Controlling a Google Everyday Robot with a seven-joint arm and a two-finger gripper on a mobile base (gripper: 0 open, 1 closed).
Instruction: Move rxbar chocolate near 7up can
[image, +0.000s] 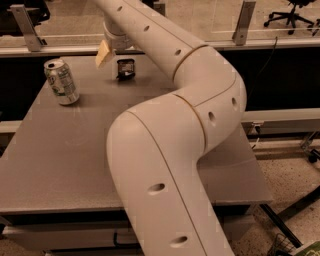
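Note:
The rxbar chocolate (125, 67), a small dark wrapped bar, lies on the grey table (65, 150) near its far edge. The 7up can (61, 81), silver-white and green, stands upright at the table's far left, well to the left of the bar. My gripper (106, 55) hangs over the far edge of the table, almost directly above the bar. The bar is not held. My large white arm (170, 130) reaches across the middle of the view and hides much of the table's right side.
A rail with metal posts (25, 22) and a glass panel runs behind the table. A black office chair (295, 12) stands at the far right on the speckled floor. The table's right edge (255, 165) drops to the floor with cables.

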